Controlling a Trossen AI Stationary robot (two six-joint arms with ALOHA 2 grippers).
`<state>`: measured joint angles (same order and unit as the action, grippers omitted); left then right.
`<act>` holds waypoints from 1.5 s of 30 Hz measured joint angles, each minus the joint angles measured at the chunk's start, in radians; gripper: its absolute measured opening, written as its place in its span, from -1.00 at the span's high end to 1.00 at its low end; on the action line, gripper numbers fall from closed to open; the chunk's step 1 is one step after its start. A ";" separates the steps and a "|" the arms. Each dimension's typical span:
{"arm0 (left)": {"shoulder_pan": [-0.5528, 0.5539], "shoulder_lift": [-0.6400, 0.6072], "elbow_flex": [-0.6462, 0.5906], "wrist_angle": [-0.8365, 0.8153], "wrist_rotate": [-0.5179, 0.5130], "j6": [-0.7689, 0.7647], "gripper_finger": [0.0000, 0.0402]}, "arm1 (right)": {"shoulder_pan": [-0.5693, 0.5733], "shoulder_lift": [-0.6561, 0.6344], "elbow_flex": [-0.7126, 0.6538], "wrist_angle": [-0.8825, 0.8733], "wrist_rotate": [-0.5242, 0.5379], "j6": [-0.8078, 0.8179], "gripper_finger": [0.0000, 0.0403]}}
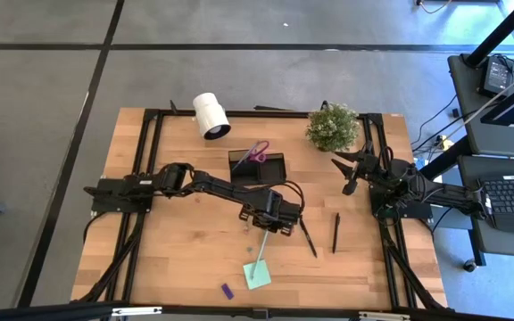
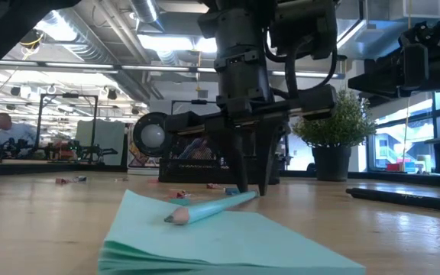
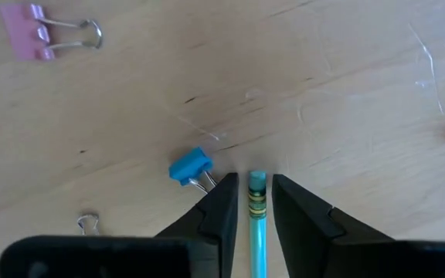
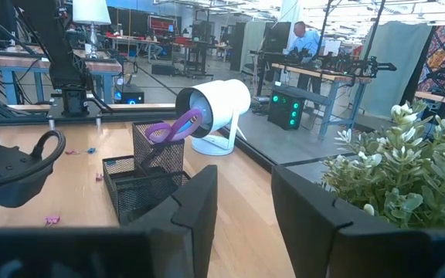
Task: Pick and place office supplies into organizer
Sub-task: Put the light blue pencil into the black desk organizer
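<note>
1. Left gripper [image 3: 252, 202]: lowered to the wooden table [image 1: 186, 259] near its centre, fingers [image 3: 221, 208] parted and straddling the capped end of a pale green pencil [image 3: 256, 216]. A thin gap shows on each side of the shaft, so the jaws are released rather than clamped on it.
2. Pale green pencil: lies flat, running from between the fingertips away toward the front edge, where its sharpened tip rests on the mint-green sticky pad [image 1: 257, 273].
3. Small blue binder clip [image 3: 189, 166]: just beside one finger. A pink binder clip [image 3: 33, 29] lies well apart from the claw.
4. Black mesh organizer [image 1: 259, 167]: beyond the left gripper toward the table's far side, purple-handled scissors [image 1: 255, 152] standing upright in its taller section.
5. Two black pens [image 1: 308, 237] [image 1: 335, 232]: lie on the table between the two arms. A tiny purple piece [image 1: 227, 291] sits near the front edge beside the pad.
6. Right gripper [image 1: 349, 181]: waits near the small green plant [image 1: 332, 127], fingers apart and holding nothing.
7. White lamp [image 1: 211, 115]: stands at the far edge.
8. Surroundings: a workshop with benches, overhead lights and a person [image 4: 306, 40] at a bench in the background.
</note>
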<state>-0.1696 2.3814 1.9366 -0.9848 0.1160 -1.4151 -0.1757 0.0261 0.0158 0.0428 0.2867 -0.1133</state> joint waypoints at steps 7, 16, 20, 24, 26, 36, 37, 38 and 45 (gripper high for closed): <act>-0.006 0.000 0.000 0.000 0.025 -0.005 0.61 | 0.000 0.000 0.000 0.000 0.000 0.000 0.36; -0.012 0.000 0.001 -0.001 -0.013 -0.014 0.65 | 0.000 0.000 0.000 0.000 0.000 0.000 0.36; -0.011 0.000 0.001 -0.001 -0.016 -0.014 0.68 | 0.000 0.000 0.000 0.000 0.000 0.000 0.36; -0.013 0.000 0.001 -0.003 -0.020 -0.014 0.74 | 0.000 0.000 0.000 0.000 0.000 0.002 0.36; -0.015 0.000 0.000 -0.005 -0.026 -0.014 0.77 | 0.000 0.000 0.000 0.000 0.000 0.003 0.36; -0.018 0.000 0.000 -0.002 -0.068 -0.013 0.93 | 0.000 0.000 0.000 0.000 0.000 0.001 0.36; -0.018 0.000 0.000 -0.002 -0.069 -0.013 0.93 | 0.000 0.000 0.000 0.000 0.000 0.001 0.36; -0.018 0.000 0.000 -0.002 -0.069 -0.012 0.93 | 0.000 0.000 0.000 0.000 0.000 0.001 0.36; -0.016 0.000 0.013 -0.007 -0.072 0.037 0.93 | 0.000 0.000 0.000 0.000 0.000 0.001 0.36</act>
<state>-0.1860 2.3814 1.9491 -0.9918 0.0440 -1.3780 -0.1757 0.0259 0.0158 0.0427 0.2867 -0.1127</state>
